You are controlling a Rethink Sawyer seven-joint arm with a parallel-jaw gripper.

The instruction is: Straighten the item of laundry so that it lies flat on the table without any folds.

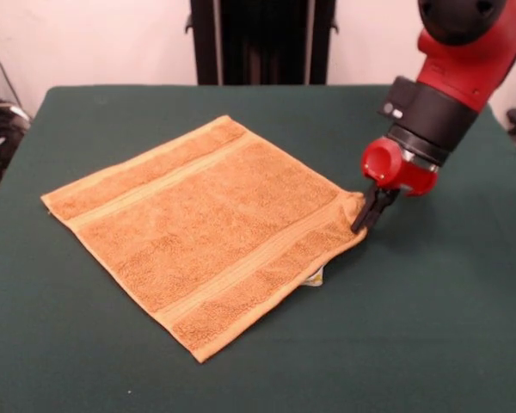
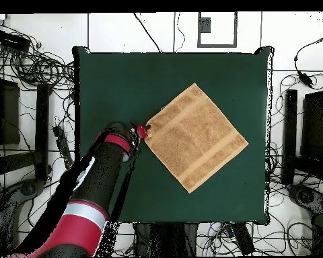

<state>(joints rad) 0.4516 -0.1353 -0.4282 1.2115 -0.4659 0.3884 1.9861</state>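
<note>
The orange-tan towel [image 1: 202, 228] lies spread out as a diamond on the dark green table [image 1: 430, 335], with band stripes near two edges. A small white label [image 1: 315, 277] peeks out from under its near right edge. My gripper [image 1: 367, 217] is at the towel's right corner, fingers close together on the corner, which is slightly raised and puckered. In the overhead view the towel [image 2: 196, 138] lies mid-table and the gripper [image 2: 145, 130] is at its left corner. The rest of the towel looks flat.
The red and black arm [image 1: 451, 95] comes down over the table's right side in the front view. The robot pedestal [image 1: 258, 39] stands behind the far edge. Cables and equipment [image 2: 29, 67] lie on the floor around the table [image 2: 124, 74].
</note>
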